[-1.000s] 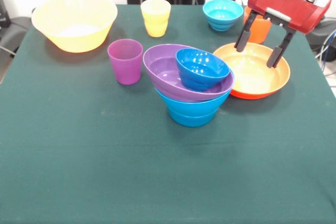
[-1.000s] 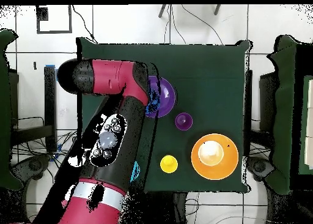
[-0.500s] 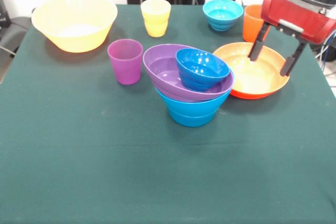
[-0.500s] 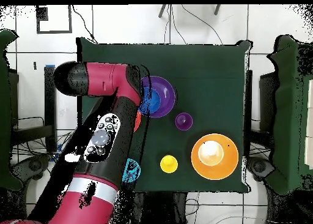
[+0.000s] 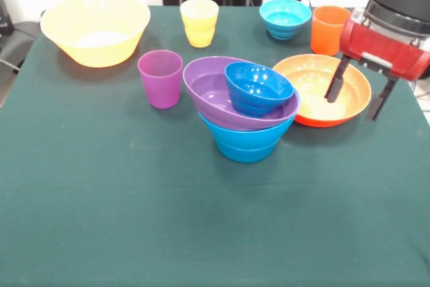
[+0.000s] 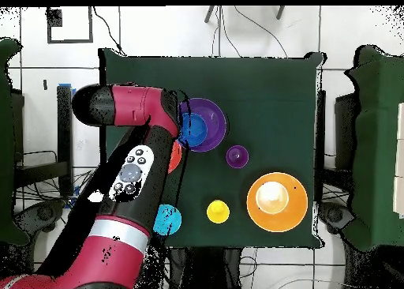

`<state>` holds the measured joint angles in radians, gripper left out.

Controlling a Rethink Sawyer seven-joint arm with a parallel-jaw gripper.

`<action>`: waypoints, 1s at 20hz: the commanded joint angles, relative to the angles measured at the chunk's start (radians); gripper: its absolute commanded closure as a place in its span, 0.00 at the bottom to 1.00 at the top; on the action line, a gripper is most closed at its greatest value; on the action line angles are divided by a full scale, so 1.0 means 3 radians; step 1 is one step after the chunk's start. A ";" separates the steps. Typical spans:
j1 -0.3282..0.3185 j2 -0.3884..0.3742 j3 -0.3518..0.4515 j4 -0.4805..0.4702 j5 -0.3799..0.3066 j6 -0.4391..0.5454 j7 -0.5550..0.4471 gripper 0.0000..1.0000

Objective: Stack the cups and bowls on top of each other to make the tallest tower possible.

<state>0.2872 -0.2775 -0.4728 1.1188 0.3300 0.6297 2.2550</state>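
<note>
Gripper hanging open over orange bowl, tower sitting mid-table

Gripper (image 5: 355, 95) spreading its fingers (image 5: 334, 87) across the wide orange bowl's (image 5: 316, 92) 3 o'clock rim. Tower (image 5: 245, 109): dk blue bowl (image 5: 257, 87) lying in tilted purple bowl (image 5: 215, 92), on blue bowls (image 5: 245, 140). Purple cup (image 5: 160, 78) standing at tower's 9 o'clock.

The tabletop (image 5: 101, 220) was dark green. The big bowl (image 5: 95, 28) was pale yellow. One cup (image 5: 160, 78) was purple, one cup (image 5: 199, 21) yellow, one cup (image 5: 328, 29) orange. The wide bowl (image 5: 316, 95) was orange. The tower (image 5: 245, 109) had a blue bottom, a purple middle and a dark blue top. The small bowl (image 5: 285, 18) looked cyan. The claw (image 5: 354, 96) was black, under a red and black arm (image 6: 126, 183) with perhaps grey buttons.
</note>
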 commanded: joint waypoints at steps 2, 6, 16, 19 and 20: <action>0.0045 0.0211 0.0485 0.0403 0.0117 -0.0228 0.0645 0.00; 0.0036 0.0208 0.0513 0.0484 0.0147 -0.0201 0.0565 0.00; -0.0039 0.0220 0.0710 0.0667 0.0200 -0.0208 0.0461 0.00; -0.0033 0.0234 0.0748 0.0669 0.0225 -0.0240 0.0506 0.00; -0.0023 0.0240 0.0752 0.0662 0.0233 -0.0243 0.0528 0.00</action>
<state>0.2876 -0.2231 -0.4069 1.2459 0.3634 0.6025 2.2550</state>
